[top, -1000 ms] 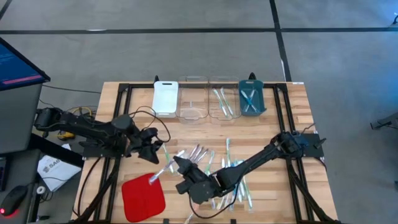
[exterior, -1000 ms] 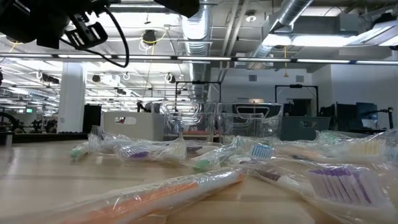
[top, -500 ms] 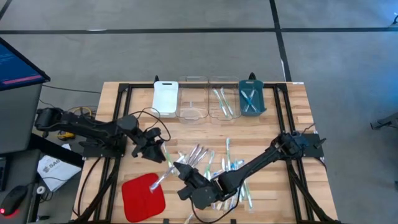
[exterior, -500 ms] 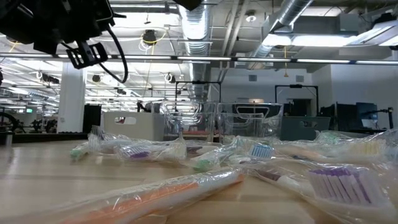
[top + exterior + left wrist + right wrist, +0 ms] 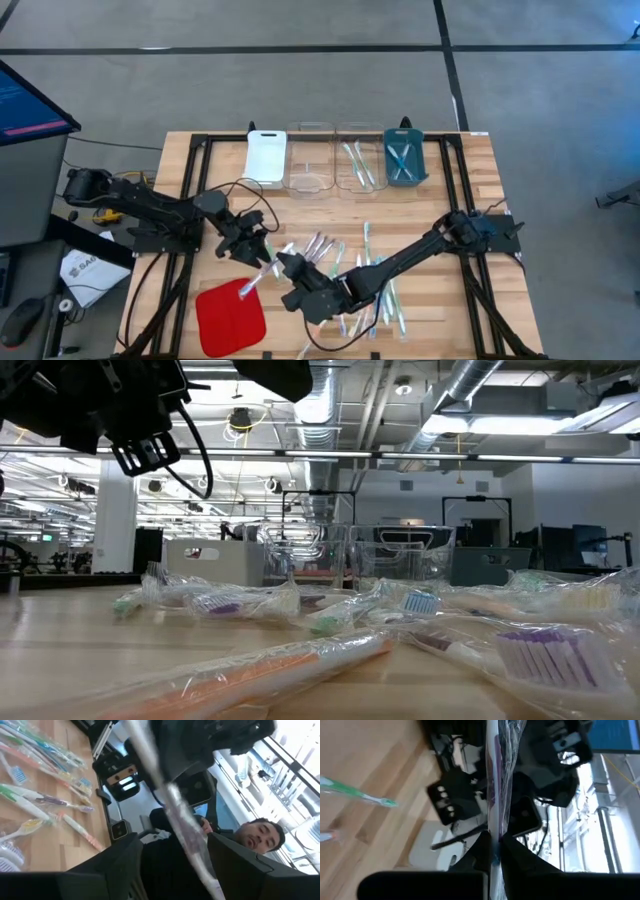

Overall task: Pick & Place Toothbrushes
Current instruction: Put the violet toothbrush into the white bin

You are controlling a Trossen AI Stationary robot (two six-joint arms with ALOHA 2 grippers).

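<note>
— What is your right gripper (image 5: 283, 270) doing?
— I'm pinching one wrapped toothbrush (image 5: 496, 780) above the red pad's (image 5: 228, 318) edge; my left gripper (image 5: 256, 243) is partly open just beside it.
— And the other brushes?
— The toothbrushes (image 5: 365, 275) are lying scattered mid-table; a few are sitting in the far trays (image 5: 358, 185).

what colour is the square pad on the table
Red; the pad shows best in the high view, near the table's front edge.

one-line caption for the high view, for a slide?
Right gripper holds a wrapped toothbrush above the red pad while the left gripper reaches toward it.
</note>
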